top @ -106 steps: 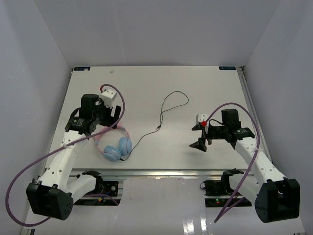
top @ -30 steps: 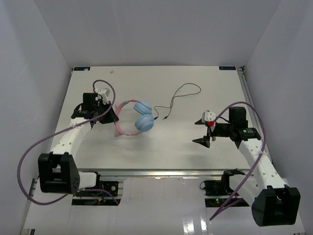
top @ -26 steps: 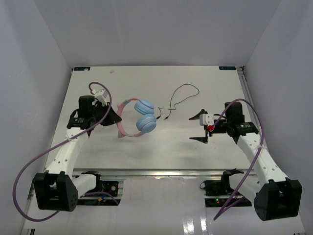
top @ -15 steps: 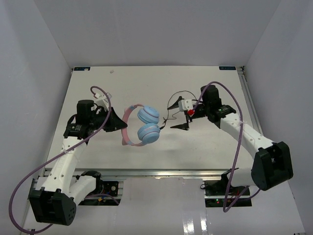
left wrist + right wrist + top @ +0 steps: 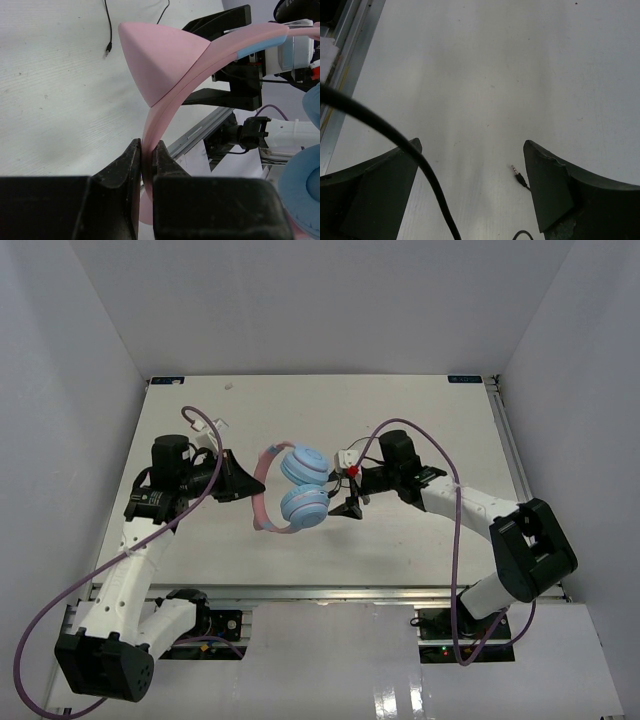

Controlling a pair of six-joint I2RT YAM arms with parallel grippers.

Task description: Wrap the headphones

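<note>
My left gripper (image 5: 248, 489) is shut on the pink headband (image 5: 261, 492) of the headphones and holds them off the table. The two light-blue ear cups (image 5: 304, 506) hang to its right, one above the other. The left wrist view shows the jaws (image 5: 147, 156) pinching the thin band (image 5: 172, 97), with an ear cup (image 5: 300, 200) at the right. My right gripper (image 5: 344, 488) stands open just right of the cups, holding nothing. In the right wrist view its fingers (image 5: 470, 150) are wide apart over the cable's plug (image 5: 519, 176). A black cable (image 5: 395, 136) crosses close before the left finger.
The white table (image 5: 420, 410) is walled in on three sides. A metal rail (image 5: 330, 592) runs along its near edge. Thick purple arm cables (image 5: 455, 540) loop beside both arms. The plug end lies on the table in the left wrist view (image 5: 107, 49).
The left arm has lifted the headphones and carried them right toward the table's middle. The right arm has swung left, bringing its open gripper up beside the ear cups.
</note>
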